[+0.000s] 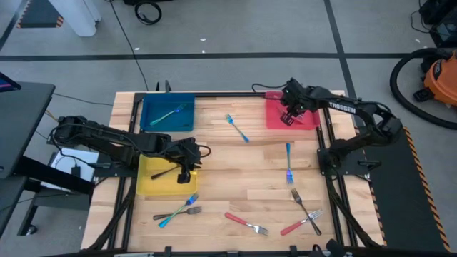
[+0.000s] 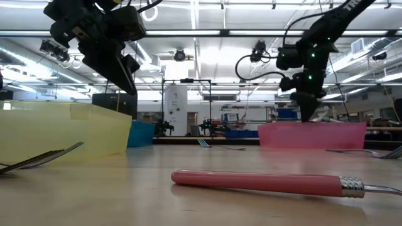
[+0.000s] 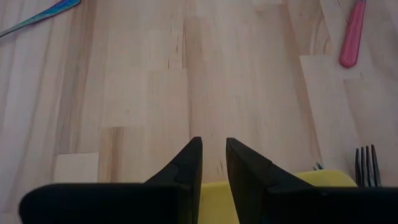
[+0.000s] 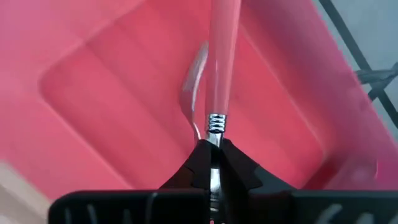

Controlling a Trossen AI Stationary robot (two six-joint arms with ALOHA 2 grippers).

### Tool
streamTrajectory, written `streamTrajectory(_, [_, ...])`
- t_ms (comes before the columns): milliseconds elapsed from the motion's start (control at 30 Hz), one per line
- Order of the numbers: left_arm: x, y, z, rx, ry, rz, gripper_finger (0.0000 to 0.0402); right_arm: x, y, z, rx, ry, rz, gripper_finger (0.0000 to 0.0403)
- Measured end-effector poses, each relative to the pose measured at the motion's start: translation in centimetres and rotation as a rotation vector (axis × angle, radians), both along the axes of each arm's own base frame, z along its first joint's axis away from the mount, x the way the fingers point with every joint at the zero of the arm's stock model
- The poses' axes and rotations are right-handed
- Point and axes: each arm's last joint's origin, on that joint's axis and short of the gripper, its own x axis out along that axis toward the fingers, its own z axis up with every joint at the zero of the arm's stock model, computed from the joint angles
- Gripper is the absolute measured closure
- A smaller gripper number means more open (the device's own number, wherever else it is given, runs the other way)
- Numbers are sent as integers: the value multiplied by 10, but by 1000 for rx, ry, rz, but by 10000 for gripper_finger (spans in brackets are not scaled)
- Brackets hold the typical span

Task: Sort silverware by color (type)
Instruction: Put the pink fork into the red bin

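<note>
While the right gripper (image 4: 212, 148) hangs over the red tray (image 1: 275, 118) at the far right of the worktop (image 1: 235, 168), its jaws are pinched tight on a red-handled fork (image 4: 219, 68), gripping the metal neck just below the ribbed collar so the handle points away over the tray floor. From the high view this gripper (image 1: 287, 118) sits above the tray's middle.

The left gripper (image 3: 213, 163) has its jaws a narrow gap apart with nothing between them; it hovers at the edge of the yellow tray (image 1: 146, 187), where the high view (image 1: 187, 168) shows it above a black-handled fork (image 1: 166, 172) lying in that tray.

A teal fork (image 1: 168, 115) lies in the blue tray (image 1: 150, 107) at the far left. On the bare wood, 1 blue fork (image 1: 238, 128) lies between the blue and red trays, and another blue fork (image 1: 288, 161) lies nearer the right side. Along the near edge, a blue fork (image 1: 179, 209) and a black fork (image 1: 178, 212) cross each other, a red fork (image 1: 245, 223) lies at the middle, and a black fork (image 1: 305, 207) crosses a red fork (image 1: 300, 225) on the right.
</note>
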Motion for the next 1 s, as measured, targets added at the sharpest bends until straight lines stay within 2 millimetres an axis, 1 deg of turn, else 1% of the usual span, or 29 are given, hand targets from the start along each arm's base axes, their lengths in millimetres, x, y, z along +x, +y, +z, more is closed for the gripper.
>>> streamTrajectory(133, [0, 0, 0, 1, -1, 0, 328, -4, 1, -12, 14, -20, 4, 390])
streamTrajectory(300, [0, 0, 0, 1, -1, 1, 329, -6, 1, -19, 4, -24, 13, 396])
streamTrajectory(433, [0, 0, 0, -8, 0, 12, 329, -5, 0, -19, -15, -40, 20, 396])
streamTrajectory(633, [0, 0, 0, -11, 0, 16, 328, -4, 1, -19, 3, -56, 52, 396])
streamTrajectory(800, [0, 0, 0, -11, 0, 16, 328, -4, 0, -20, -6, -44, 47, 395])
streamTrajectory(1000, [0, 0, 0, -11, 0, 16, 328, -4, 0, -19, -15, -48, 44, 367])
